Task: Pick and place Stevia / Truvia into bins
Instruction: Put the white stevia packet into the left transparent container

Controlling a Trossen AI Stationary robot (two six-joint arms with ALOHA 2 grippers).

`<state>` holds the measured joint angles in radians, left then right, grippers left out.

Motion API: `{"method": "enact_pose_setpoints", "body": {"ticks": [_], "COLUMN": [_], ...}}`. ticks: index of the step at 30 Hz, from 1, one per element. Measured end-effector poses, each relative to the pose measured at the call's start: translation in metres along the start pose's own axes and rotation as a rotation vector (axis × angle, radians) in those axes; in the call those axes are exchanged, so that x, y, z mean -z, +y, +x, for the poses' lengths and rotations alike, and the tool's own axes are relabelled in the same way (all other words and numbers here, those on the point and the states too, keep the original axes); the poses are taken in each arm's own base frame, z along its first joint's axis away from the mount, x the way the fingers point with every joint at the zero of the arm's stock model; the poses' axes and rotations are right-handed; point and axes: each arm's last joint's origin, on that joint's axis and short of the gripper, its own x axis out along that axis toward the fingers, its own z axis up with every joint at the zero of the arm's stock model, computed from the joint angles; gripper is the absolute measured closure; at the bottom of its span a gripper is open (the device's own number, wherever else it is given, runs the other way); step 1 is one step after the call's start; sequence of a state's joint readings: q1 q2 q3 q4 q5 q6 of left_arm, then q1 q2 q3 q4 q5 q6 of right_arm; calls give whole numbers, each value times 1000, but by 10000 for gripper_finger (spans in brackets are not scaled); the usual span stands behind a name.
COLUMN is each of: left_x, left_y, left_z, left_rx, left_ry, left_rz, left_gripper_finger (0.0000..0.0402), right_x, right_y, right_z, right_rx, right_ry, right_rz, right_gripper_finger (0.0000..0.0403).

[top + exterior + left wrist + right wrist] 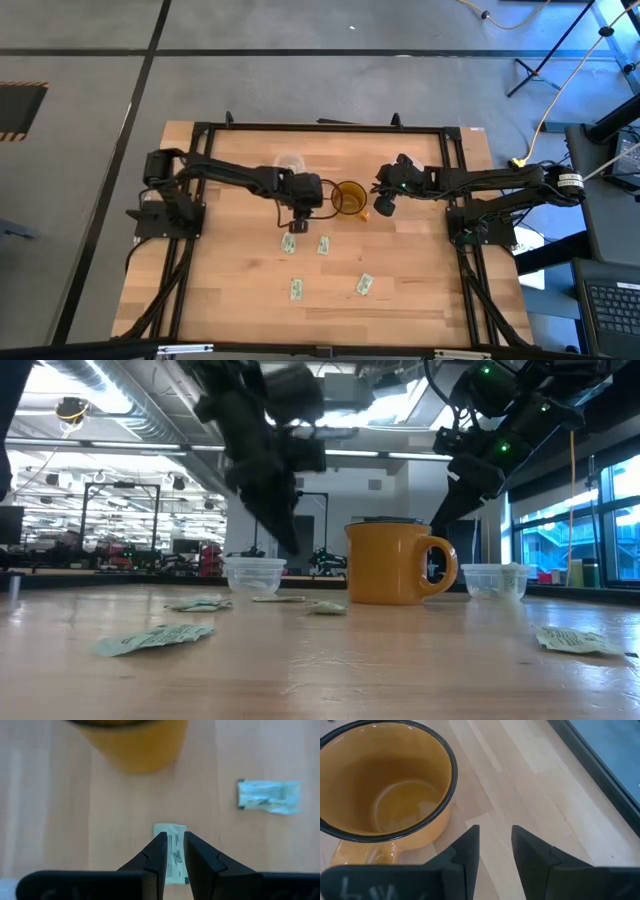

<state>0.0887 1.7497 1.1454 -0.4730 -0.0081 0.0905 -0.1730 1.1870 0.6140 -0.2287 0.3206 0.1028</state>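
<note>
A yellow mug (349,197) stands upright in the middle of the wooden tabletop (230,290). It sits between the left gripper (297,224) and the right gripper (381,205), near both. It has a dark rim and a handle (441,570). The handle points toward the right gripper. The mug is empty inside (400,800). The tabletop has a black frame (320,127) around it. Past the tabletop, a black tripod (535,66) and a yellow cable (560,95) are on the grey floor (300,60).
</note>
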Motion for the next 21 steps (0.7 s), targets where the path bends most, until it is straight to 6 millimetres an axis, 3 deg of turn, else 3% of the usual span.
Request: {"method": "enact_pose_setpoints", "body": {"ticks": [7, 21], "left_x": [9, 14], "left_y": [-1, 0], "left_z": [35, 57], "left_rx": [9, 18], "left_ry": [88, 133], "left_rz": [-1, -33], "left_gripper_finger": [345, 353], "right_x": [0, 0], "right_y": [0, 0], "right_z": [0, 0], "right_rx": [0, 0], "right_ry": [0, 0], "right_rz": [-2, -2], "right_gripper_finger": [286, 286]}}
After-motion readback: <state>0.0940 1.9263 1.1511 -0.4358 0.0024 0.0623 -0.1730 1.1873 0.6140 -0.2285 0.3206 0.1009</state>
